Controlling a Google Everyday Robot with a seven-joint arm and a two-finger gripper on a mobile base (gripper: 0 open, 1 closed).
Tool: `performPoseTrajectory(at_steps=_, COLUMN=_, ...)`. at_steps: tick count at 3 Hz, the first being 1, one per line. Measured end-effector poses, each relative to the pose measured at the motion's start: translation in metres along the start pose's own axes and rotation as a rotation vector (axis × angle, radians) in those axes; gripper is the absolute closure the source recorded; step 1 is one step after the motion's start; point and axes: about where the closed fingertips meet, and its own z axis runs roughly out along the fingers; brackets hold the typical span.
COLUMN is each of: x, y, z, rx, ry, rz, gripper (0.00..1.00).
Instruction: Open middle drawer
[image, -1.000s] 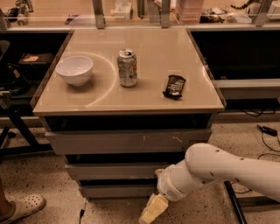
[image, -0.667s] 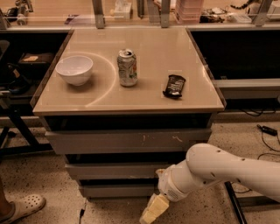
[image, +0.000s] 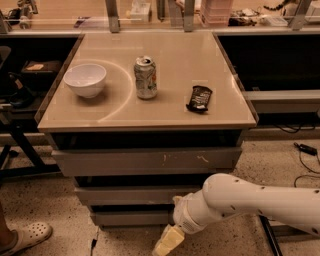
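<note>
The middle drawer (image: 125, 196), second of three beneath the worktop (image: 175, 60), appears shut, with no grey interior showing. The claw (image: 167, 242) hangs low at the near right of the stack, below that front and apparently clear of it. Whether it is open or closed cannot be told. In my judgement the pull is not yet begun.

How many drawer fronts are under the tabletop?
3, stacked: the scratched top drawer under the tabletop, the plain middle drawer below it, the lowest drawer at the bottom. The arm hides part of the lower two. The gripper hangs low by the lowest one.
</note>
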Motion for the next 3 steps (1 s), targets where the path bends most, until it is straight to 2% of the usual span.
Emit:
performPoseTrajectory(at_steps=2, x=-0.010, y=-0.067, z=0.031, rx=0.162, ry=-0.035, rz=-0.006, gripper=0.00)
performPoseTrajectory(at_steps=3, x=-0.008, y=-0.095, z=0.043, rx=0.212, ry=-0.024, rz=-0.010, gripper=0.00)
